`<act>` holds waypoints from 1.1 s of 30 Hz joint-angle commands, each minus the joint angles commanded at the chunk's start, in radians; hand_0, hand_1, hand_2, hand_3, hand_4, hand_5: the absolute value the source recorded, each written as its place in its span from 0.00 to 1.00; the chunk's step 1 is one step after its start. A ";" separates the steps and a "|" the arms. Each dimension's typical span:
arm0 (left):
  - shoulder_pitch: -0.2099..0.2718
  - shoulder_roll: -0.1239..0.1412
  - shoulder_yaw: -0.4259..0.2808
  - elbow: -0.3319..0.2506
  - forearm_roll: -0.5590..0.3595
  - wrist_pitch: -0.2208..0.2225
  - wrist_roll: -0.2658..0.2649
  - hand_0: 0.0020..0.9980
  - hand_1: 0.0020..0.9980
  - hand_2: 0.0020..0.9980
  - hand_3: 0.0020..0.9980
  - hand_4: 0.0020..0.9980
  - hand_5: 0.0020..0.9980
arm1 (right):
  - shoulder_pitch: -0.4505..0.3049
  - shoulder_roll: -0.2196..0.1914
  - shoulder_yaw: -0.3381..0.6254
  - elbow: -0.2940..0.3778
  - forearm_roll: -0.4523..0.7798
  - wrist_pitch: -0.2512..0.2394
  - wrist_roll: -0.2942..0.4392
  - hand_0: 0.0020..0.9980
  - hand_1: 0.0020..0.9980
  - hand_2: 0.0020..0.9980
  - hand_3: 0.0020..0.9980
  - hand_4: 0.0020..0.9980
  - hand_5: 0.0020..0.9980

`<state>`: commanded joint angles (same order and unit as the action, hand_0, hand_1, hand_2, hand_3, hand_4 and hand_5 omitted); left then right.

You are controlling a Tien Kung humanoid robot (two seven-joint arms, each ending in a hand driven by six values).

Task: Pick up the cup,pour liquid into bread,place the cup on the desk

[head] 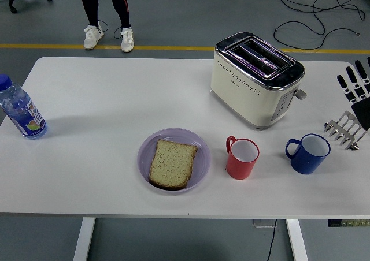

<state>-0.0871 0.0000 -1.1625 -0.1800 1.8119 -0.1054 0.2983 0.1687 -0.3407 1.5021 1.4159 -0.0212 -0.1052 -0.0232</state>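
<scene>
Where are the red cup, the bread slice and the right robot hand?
red cup (241,159), head view, on its outer wall below the rim.
bread slice (172,163), head view, on the middle of its top face.
right robot hand (358,90), head view, on the fingers at the right edge.
</scene>
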 joint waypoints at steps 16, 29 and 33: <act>0.005 0.000 0.009 0.000 -0.010 0.000 -0.002 0.66 0.69 0.71 0.59 0.31 0.87 | -0.001 0.018 0.001 -0.138 -0.017 0.021 0.025 0.71 0.67 0.69 0.64 0.65 0.22; 0.011 0.000 0.012 0.000 -0.010 0.000 -0.004 0.66 0.69 0.71 0.59 0.31 0.87 | -0.002 0.022 0.000 -0.171 -0.002 0.014 0.028 0.71 0.66 0.69 0.63 0.64 0.20; 0.010 0.000 0.013 0.000 -0.010 0.000 -0.004 0.66 0.69 0.71 0.59 0.31 0.87 | -0.004 0.023 0.002 -0.176 -0.003 0.011 0.027 0.71 0.66 0.69 0.62 0.63 0.18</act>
<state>-0.0769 0.0000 -1.1499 -0.1800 1.8016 -0.1053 0.2944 0.1648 -0.3174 1.5037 1.2404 -0.0241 -0.0939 0.0037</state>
